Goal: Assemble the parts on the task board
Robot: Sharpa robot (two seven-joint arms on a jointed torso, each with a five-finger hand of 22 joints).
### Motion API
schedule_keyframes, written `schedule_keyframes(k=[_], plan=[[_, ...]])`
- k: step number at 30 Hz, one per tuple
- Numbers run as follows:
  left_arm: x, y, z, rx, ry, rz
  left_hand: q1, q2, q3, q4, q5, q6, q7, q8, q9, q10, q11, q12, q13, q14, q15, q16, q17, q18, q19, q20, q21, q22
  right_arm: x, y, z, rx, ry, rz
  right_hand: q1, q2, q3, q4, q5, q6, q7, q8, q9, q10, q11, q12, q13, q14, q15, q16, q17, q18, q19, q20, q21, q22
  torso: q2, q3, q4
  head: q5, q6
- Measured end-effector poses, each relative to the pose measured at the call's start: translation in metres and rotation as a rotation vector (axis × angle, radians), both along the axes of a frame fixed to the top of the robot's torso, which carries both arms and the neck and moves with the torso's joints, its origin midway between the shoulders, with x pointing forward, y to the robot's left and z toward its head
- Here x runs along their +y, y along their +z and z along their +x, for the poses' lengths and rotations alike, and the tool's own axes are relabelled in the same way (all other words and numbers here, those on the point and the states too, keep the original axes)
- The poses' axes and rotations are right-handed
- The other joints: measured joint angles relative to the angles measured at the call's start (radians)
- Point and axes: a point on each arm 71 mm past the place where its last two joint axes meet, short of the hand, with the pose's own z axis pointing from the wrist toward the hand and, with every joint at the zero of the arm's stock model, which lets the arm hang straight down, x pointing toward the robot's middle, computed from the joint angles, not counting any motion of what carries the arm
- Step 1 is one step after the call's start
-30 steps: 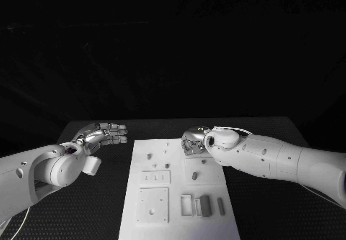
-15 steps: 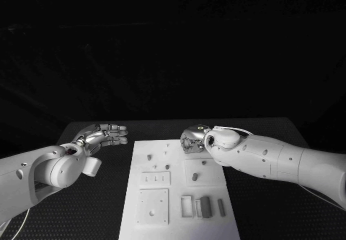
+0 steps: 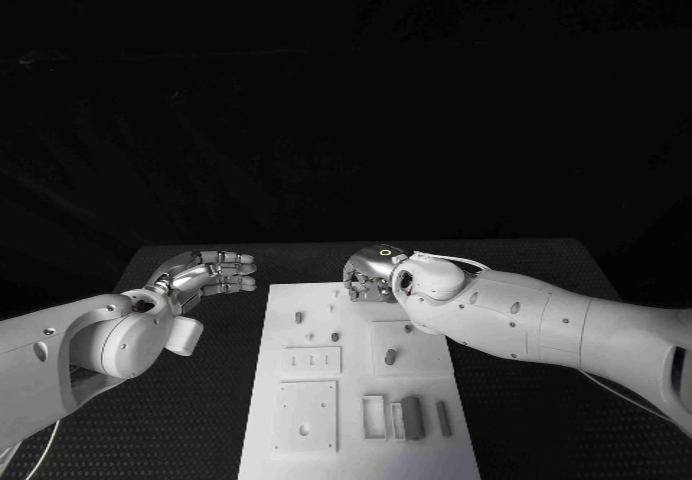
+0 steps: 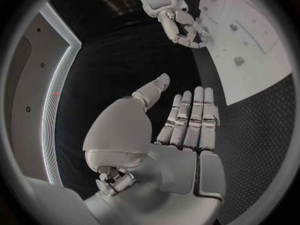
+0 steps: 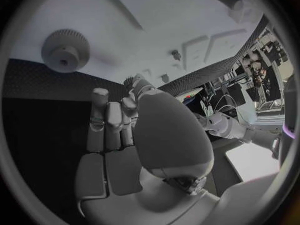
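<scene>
The white task board [image 3: 364, 452] lies mid-table with small grey parts on it, such as an oblong piece [image 3: 411, 413] near its front. My right hand [image 3: 369, 274] hovers over the board's far edge with its fingers curled together. In the right wrist view, thumb and fingers [image 5: 111, 116] pinch a small dark toothed part [image 5: 130, 79]. A pale gear [image 5: 65, 50] lies on the board [image 5: 137, 20] beyond them. My left hand [image 3: 211, 270] hangs above the black table left of the board. Its fingers [image 4: 187, 122] are loosely spread and hold nothing.
Recessed plates and slots [image 3: 307, 408] cover the board's near half. Black textured table [image 3: 173, 420] surrounds the board on both sides. In the left wrist view the right hand [image 4: 184, 28] works at the board's far edge.
My right hand has lifted and moved toward the board's far left corner. The left hand has barely moved.
</scene>
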Motion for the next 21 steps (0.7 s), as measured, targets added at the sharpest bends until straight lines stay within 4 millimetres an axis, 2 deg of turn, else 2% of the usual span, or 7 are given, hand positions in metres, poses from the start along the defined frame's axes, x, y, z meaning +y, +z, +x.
schedule_keyframes(k=[6, 11, 21], plan=[[-0.004, 0.0, 0.001, 0.0, -0.006, -0.001, 0.0, 0.0, 0.0, 0.0, 0.0, 0.0, 0.0, 0.0, 0.0, 0.0, 0.0, 0.0, -0.001, 0.0, 0.0, -0.004, 0.0, 0.0, 0.0, 0.0, 0.0, 0.0, 0.02, 0.001, 0.002, -0.033, 0.022, 0.002, 0.0, 0.0, 0.004, -0.004, 0.0, 0.0, 0.0, -0.002, 0.001, 0.002, -0.002, 0.002, 0.0, 0.0, 0.0, 0.0, -0.002, 0.0, 0.0, 0.0, 0.0, 0.0, 0.0, 0.0, 0.0, 0.002, 0.006], [-0.005, 0.0, 0.001, -0.001, -0.008, -0.001, 0.0, 0.0, 0.0, 0.0, 0.0, 0.0, 0.0, 0.0, 0.0, 0.0, 0.0, 0.0, -0.001, 0.0, 0.0, -0.004, 0.0, 0.0, 0.0, 0.0, 0.0, 0.0, 0.026, -0.002, 0.005, -0.045, 0.02, -0.003, 0.0, 0.0, 0.007, -0.007, 0.0, 0.0, 0.0, -0.005, 0.001, 0.004, -0.004, 0.002, 0.0, 0.0, 0.0, 0.0, -0.003, 0.0, 0.0, 0.0, 0.0, 0.0, 0.0, 0.0, 0.003, -0.001, 0.007], [-0.009, 0.0, 0.002, -0.001, -0.014, -0.001, 0.0, 0.0, 0.0, 0.0, 0.0, 0.0, 0.0, 0.0, -0.001, 0.0, 0.0, -0.004, -0.001, 0.0, 0.0, -0.004, 0.0, 0.0, 0.0, 0.0, 0.0, -0.001, 0.035, -0.01, 0.006, -0.053, 0.02, -0.017, 0.0, 0.0, 0.011, -0.011, 0.0, 0.004, -0.003, -0.002, 0.001, 0.004, -0.004, -0.002, 0.001, 0.001, 0.0, 0.0, -0.003, 0.0, 0.0, 0.0, 0.004, 0.0, 0.0, -0.0008, 0.0032, -0.003, 0.011]])
